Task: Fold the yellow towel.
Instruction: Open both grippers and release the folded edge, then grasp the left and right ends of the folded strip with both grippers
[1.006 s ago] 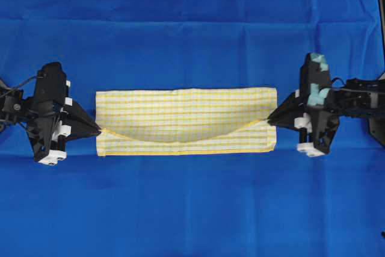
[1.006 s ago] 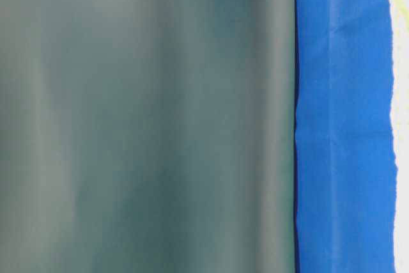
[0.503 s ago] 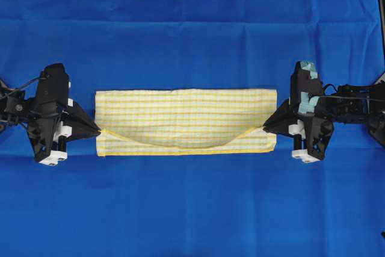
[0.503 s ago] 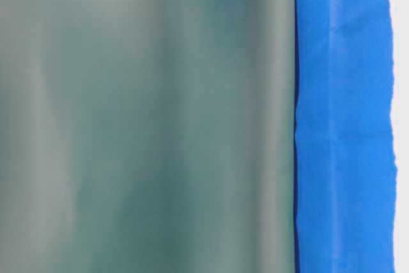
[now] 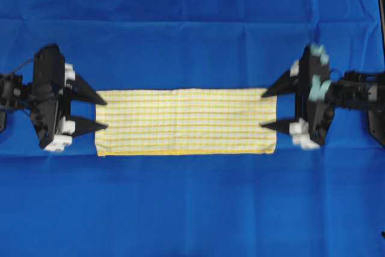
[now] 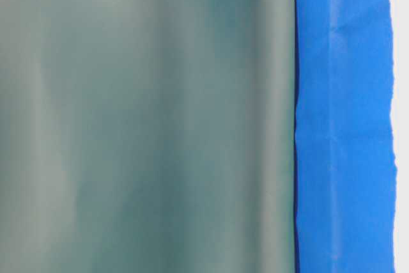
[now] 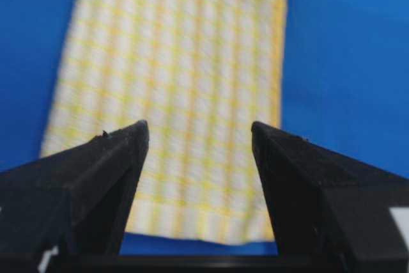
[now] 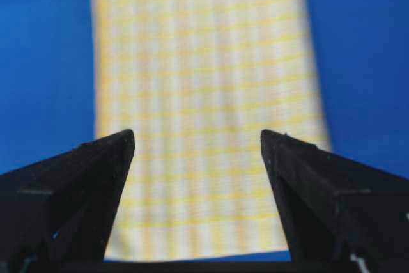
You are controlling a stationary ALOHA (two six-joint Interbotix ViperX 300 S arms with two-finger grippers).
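Overhead view, working from 9 o'clock across to 3 o'clock.

Left gripper [image 5: 102, 113] is sitting at the 9 o'clock side of the scene, fingers [image 5: 90, 94] standing well apart, tips reaching just to the towel's left end. Nothing is lying between them; whether the tips are grazing the fabric I cannot tell, as the arm is blurred. In the left wrist view the same fingers [image 7: 96, 177] are framing the towel's short edge from both sides, with checked fabric showing in the gap.

Towel [image 5: 185, 121] is lying flat at the centre, a long narrow strip running from 9 to 3 o'clock on the blue cloth [image 5: 192, 209]. Its yellow hem is running along the 6 o'clock side.

Right gripper [image 5: 265, 110] is sitting at the 3 o'clock side, mirror to the left one, fingers [image 5: 278, 85] spread wide and holding nothing, tips at the towel's right end. The right wrist view is showing both fingers [image 8: 83, 183] apart, with the towel stretching away toward 12 o'clock between them.

Table-level view is giving little: a blurred grey-green surface [image 6: 147, 119] is filling most of it, with a band of blue cloth toward 3 o'clock.
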